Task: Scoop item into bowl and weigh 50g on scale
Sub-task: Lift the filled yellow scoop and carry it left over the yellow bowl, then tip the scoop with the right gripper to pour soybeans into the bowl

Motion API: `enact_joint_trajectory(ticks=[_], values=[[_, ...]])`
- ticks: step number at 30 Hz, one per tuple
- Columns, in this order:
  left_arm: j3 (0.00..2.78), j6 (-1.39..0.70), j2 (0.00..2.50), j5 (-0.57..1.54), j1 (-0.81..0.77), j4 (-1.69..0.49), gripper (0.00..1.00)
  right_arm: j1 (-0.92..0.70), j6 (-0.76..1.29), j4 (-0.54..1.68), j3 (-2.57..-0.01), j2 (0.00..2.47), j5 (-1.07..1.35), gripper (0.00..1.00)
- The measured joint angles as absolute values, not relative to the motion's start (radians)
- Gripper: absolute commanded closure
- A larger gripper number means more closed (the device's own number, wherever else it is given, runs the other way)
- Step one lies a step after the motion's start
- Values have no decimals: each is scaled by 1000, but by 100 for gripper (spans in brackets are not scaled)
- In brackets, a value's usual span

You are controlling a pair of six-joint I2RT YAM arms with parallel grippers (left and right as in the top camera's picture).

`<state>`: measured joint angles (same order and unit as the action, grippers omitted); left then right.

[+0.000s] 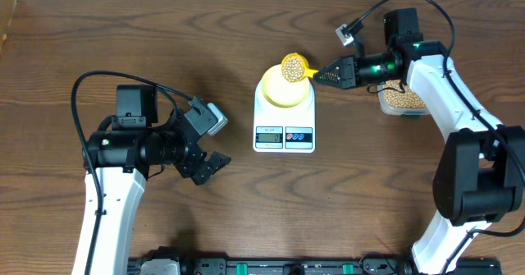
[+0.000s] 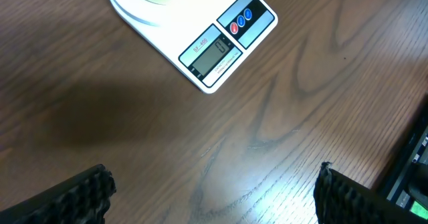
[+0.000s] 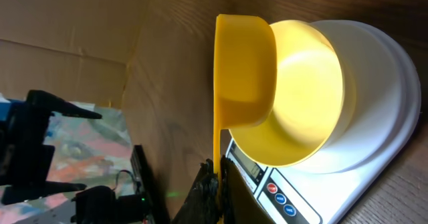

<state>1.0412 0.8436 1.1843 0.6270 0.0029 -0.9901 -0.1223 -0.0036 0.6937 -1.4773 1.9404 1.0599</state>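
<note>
The white scale (image 1: 284,127) stands mid-table with the pale yellow bowl (image 1: 283,90) on its platform. My right gripper (image 1: 328,75) is shut on the handle of a yellow scoop (image 1: 294,67), full of beige beans, held over the bowl's far rim. In the right wrist view the scoop (image 3: 244,77) hangs beside the bowl (image 3: 301,97) above the scale (image 3: 374,170), with the gripper (image 3: 217,184) clamped on its handle. My left gripper (image 1: 209,167) is open and empty, left of the scale. The left wrist view shows the scale's display (image 2: 214,55) and the open jaws (image 2: 214,197).
A clear plastic tub (image 1: 400,100) of beans sits at the right, partly under my right arm. A rail of equipment runs along the table's front edge (image 1: 271,267).
</note>
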Motion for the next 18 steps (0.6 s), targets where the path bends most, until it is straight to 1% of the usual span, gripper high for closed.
enact_joint_trajectory(ticks=[6,13,18], values=[[1041,844,1184,627,3,-991,2,-128,-35,694,-1477,1940,989,99],[1041,844,1184,627,3,-990,2,-139,-131,694,-1477,1940,902,99],[1041,844,1184,627,3,-990,2,-195,-173,695,-1477,1940,804,99]])
